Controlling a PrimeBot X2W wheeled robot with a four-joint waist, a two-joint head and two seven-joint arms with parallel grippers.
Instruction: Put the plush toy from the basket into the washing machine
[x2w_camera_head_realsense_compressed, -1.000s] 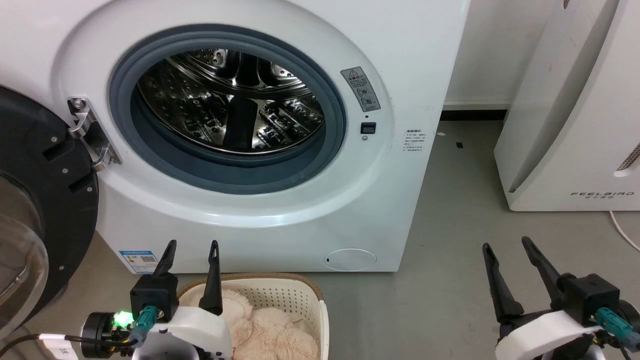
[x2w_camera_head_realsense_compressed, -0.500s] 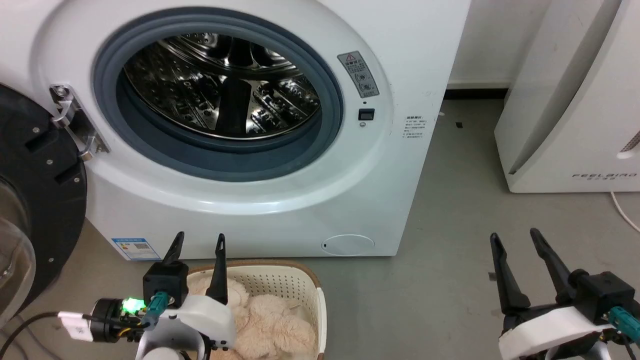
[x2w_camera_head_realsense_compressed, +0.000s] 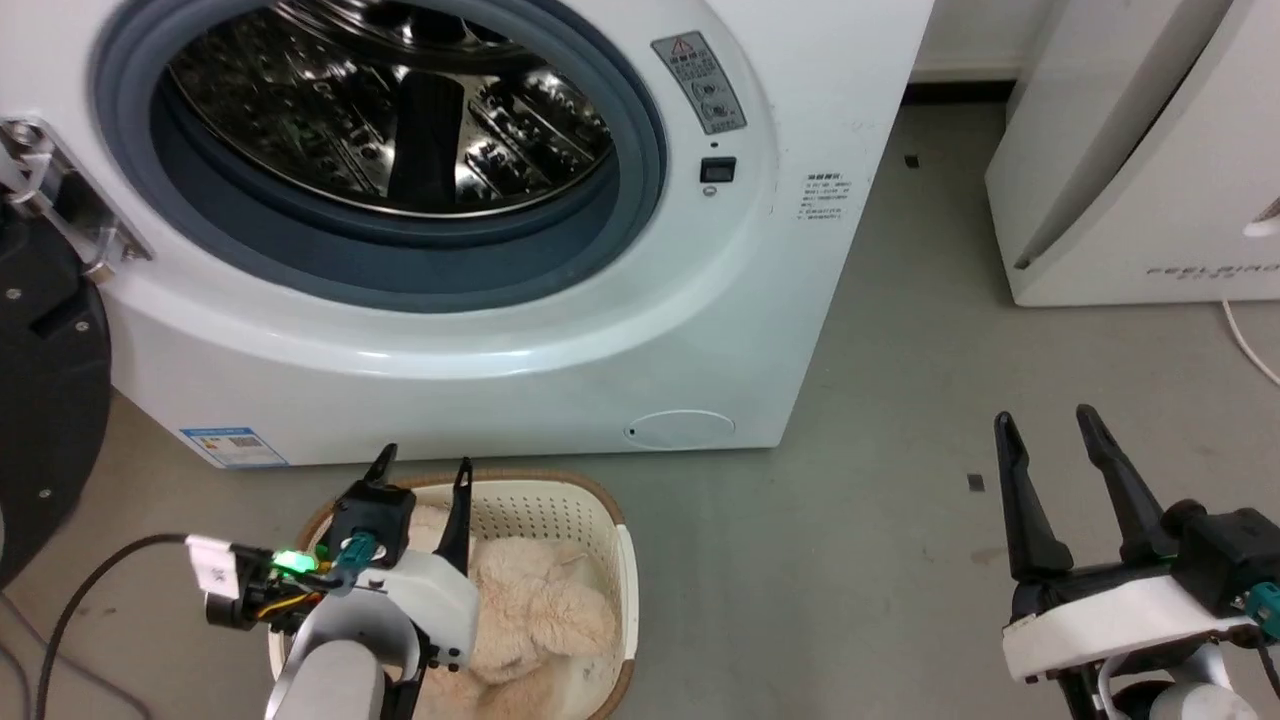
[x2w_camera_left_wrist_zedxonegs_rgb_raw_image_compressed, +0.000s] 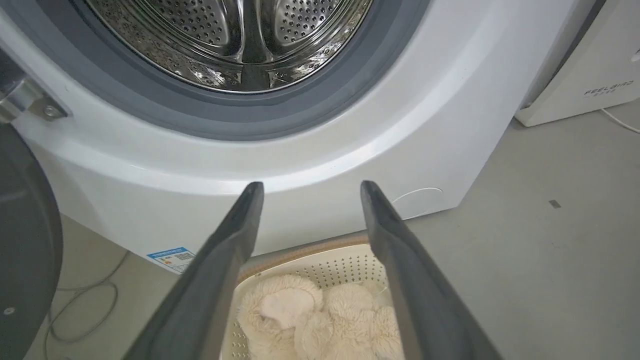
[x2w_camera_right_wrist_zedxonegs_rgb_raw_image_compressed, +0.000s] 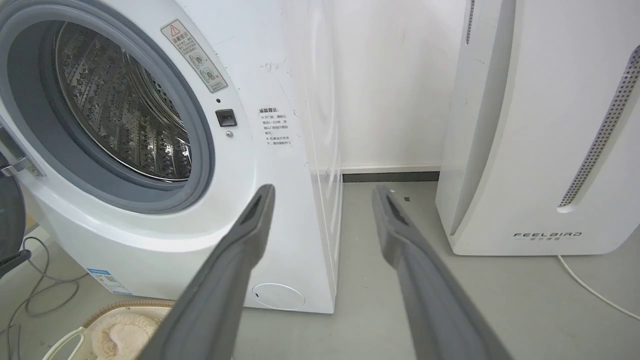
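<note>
Left gripper spread open, empty, held over basket. Right gripper parted, empty, above floor. Plush toy seen lying inside basket, before washing machine; door swung open.

The washing machine stands at eleven o'clock, its door hanging open at nine, the basket on the floor just before it at seven with the plush toy inside, and another appliance to its right at two.
</note>
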